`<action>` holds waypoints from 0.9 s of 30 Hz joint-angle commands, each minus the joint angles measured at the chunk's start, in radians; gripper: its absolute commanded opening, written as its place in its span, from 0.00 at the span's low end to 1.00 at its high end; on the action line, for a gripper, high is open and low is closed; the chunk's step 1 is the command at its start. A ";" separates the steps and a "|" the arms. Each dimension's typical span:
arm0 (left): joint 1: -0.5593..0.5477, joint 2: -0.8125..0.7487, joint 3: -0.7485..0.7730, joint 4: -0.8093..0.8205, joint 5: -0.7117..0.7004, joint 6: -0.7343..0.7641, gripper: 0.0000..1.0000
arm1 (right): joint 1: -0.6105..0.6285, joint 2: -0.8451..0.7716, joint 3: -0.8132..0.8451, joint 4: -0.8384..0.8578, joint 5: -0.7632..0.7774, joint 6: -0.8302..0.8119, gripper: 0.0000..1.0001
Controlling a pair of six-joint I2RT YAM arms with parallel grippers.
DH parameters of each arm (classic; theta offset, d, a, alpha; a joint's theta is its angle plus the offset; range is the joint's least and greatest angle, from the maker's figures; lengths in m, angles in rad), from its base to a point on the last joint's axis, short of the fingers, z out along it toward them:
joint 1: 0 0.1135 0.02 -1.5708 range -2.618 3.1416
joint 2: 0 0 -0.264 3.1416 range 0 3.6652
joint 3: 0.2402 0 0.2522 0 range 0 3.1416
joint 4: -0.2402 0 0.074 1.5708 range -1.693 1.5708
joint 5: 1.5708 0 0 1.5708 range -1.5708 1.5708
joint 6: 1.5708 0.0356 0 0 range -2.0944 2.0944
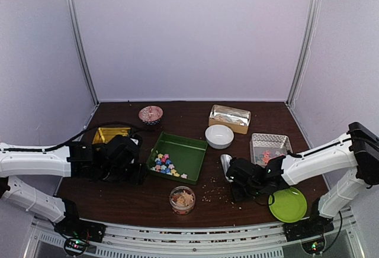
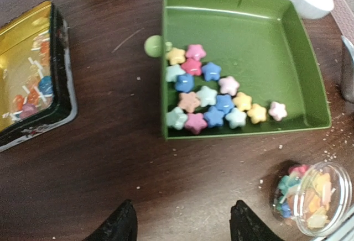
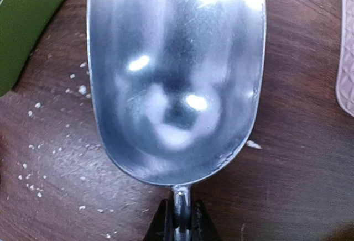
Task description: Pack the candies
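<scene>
Pastel star candies (image 2: 215, 100) lie heaped in a green tray (image 2: 243, 0), seen from above at the table's middle (image 1: 185, 142) with the candies (image 1: 164, 164) in its near corner. A clear round tub (image 2: 315, 197) of mixed candies stands in front of the tray (image 1: 182, 199). My left gripper (image 2: 182, 227) hangs open over bare table just short of the tray, left of it (image 1: 137, 169), with nothing between its fingers. My right gripper (image 3: 181, 224) is shut on the handle of an empty metal scoop (image 3: 177, 69), which lies right of the tray (image 1: 225, 164).
A yellow tin (image 1: 111, 134) with sweets sits at the left. A white bowl (image 1: 219, 136), a patterned bowl (image 1: 150, 115), a foil-lined box (image 1: 230, 118) and a silver tray (image 1: 270, 147) stand behind. A lime plate (image 1: 288, 204) lies near right. Crumbs (image 1: 216, 196) scatter by the tub.
</scene>
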 commanded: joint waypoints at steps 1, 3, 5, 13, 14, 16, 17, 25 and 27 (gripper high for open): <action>0.003 -0.021 -0.002 -0.102 -0.145 -0.085 0.60 | -0.030 -0.029 -0.010 -0.060 0.094 0.076 0.00; 0.006 -0.042 -0.018 -0.112 -0.164 -0.105 0.59 | -0.057 -0.052 -0.021 -0.047 0.089 0.080 0.00; 0.013 -0.068 -0.036 -0.103 -0.166 -0.112 0.59 | -0.075 -0.055 -0.015 -0.040 0.079 0.074 0.00; 0.020 -0.117 -0.070 -0.024 -0.115 -0.088 0.59 | -0.076 -0.043 0.011 0.021 0.003 0.055 0.39; 0.020 -0.121 -0.070 -0.013 -0.112 -0.087 0.59 | -0.076 -0.061 0.005 0.025 0.002 0.058 0.42; 0.020 -0.130 -0.076 0.015 -0.102 -0.071 0.60 | -0.075 -0.108 -0.002 0.028 0.010 0.055 0.47; 0.020 -0.137 -0.079 0.047 -0.088 -0.041 0.61 | -0.076 -0.139 -0.001 0.024 0.017 0.047 0.48; 0.293 -0.143 0.033 0.139 0.158 0.085 0.69 | -0.088 -0.459 0.054 -0.054 0.315 -0.048 0.71; 0.378 -0.159 0.058 0.164 0.211 0.114 0.71 | -0.100 -0.525 0.062 -0.056 0.417 -0.071 0.94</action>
